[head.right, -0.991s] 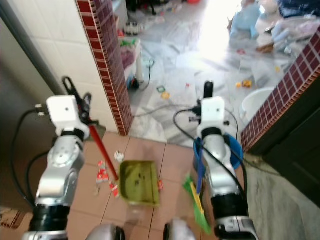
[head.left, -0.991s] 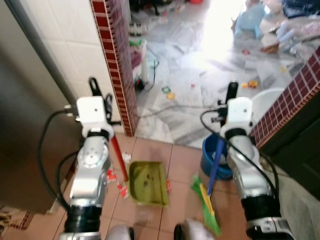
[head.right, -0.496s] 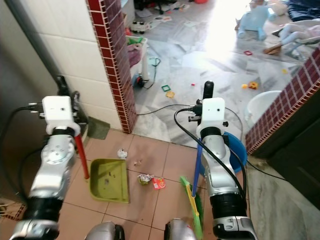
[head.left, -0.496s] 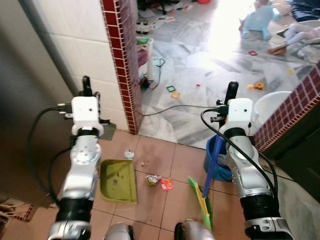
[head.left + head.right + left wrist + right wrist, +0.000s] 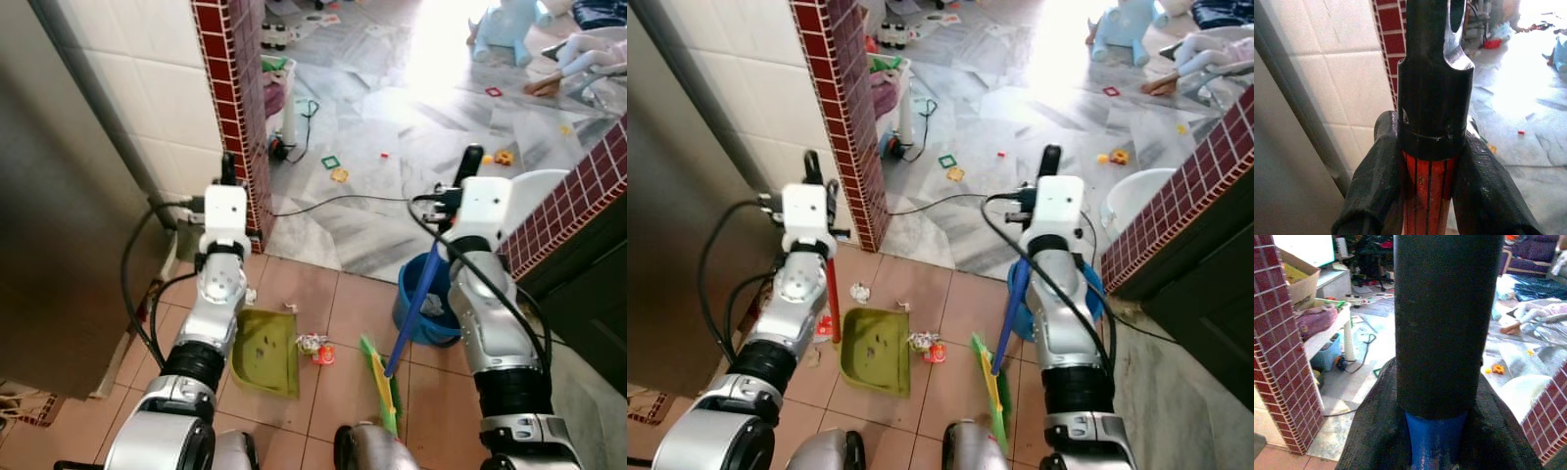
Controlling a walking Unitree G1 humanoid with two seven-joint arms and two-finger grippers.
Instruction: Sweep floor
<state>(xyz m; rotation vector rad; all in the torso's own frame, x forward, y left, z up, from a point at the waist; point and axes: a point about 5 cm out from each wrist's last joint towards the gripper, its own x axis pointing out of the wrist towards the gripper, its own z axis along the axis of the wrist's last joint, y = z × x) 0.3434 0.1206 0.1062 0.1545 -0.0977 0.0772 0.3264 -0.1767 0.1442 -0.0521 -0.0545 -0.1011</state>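
1. We see the left gripper clamped tight on the red ribbed handle with a black cap, one black finger on each side of it.
2. From the head views, that red handle runs down from the left arm to the olive-green plastic dustpan, which lies flat on the terracotta floor tiles, just right of the left forearm.
3. The right gripper is closed around the blue broom pole with a black end sleeve, padded fingers pressing on both sides.
4. The blue pole slants down from the right arm to the green-and-yellow broom head, which rests on the tiles right of the dustpan, apart from it.
5. We note crumpled litter with a red wrapper on the tiles between the dustpan's right edge and the broom head, near the dustpan.
6. A small white crumpled scrap lies on the tiles just above the dustpan, near the red-brick wall edge.
7. A round blue plastic bucket sits behind the blue pole, by the right arm.
8. Beyond the tile edge, the grey marble floor holds scattered small toys and a black cable.
9. A white round tub stands by the red-tiled counter edge on the right.
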